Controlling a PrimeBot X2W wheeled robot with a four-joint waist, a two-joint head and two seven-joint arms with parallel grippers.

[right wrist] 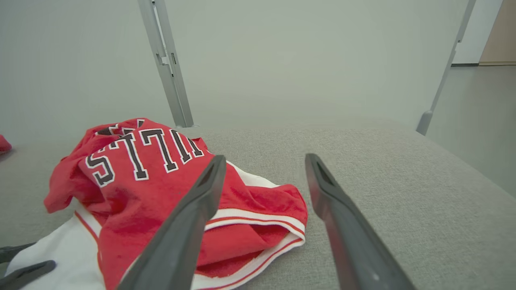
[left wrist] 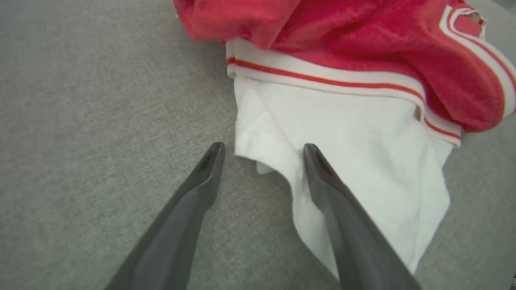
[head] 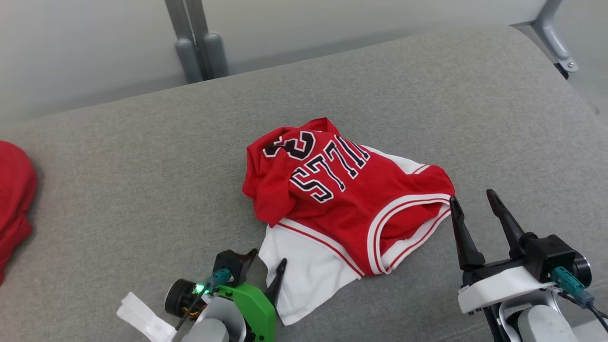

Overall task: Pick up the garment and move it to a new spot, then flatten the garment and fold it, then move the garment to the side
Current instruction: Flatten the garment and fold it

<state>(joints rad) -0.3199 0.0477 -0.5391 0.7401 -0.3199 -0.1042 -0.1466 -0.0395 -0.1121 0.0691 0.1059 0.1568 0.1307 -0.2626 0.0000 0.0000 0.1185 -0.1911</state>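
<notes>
At the far left edge of the bench [head: 118,156] I see a second red cloth [head: 14,199], well apart from the work. The left claw [head: 267,256] is spread. In its wrist view, one finger [left wrist: 193,189] lies over bare bench and the other over the white sleeve. I cannot tell whether they touch the fabric. The garment [head: 342,199], a red jersey with white sleeves and dark lettering, lies crumpled at mid-bench. The right claw [head: 471,195] is spread, holds nothing, and sits just beside the garment's striped neckline.
</notes>
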